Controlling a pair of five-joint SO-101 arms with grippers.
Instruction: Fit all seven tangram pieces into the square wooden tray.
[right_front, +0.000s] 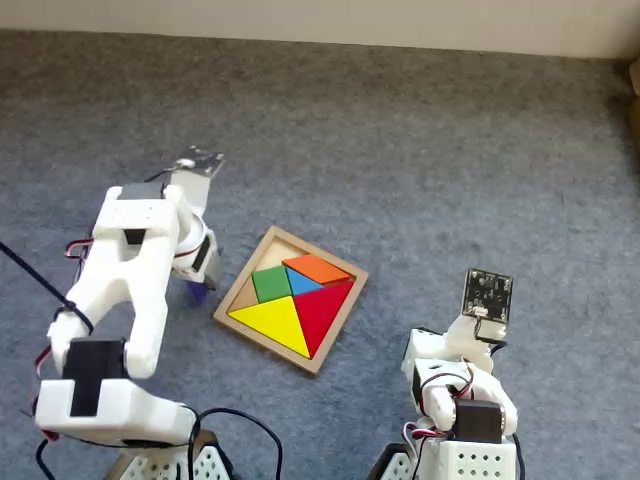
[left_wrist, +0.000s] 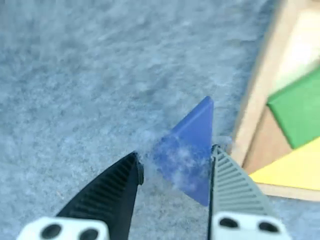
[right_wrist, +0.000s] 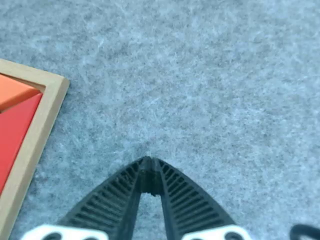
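The square wooden tray is set cornerwise on the grey felted tabletop, between the two arms and nearer the front edge than the back. Six pieces are seated in it: a yellow triangle and a red triangle fill the half toward the front edge, while a green square, a small brown triangle, a small light blue triangle and an orange piece lie behind them. Bare wood is seen along the tray's side that faces the left arm.

The dark blue triangle is found outside the tray, just beside that same side of the rim, low over the felt. It is pinched by the left end effector: the grey finger is pressed against one edge and the black finger is set at the opposite corner.

The right end effector is pressed together with nothing between its fingers, and is held above bare felt toward the tabletop's right side, near the tray's right-hand rim but apart from it
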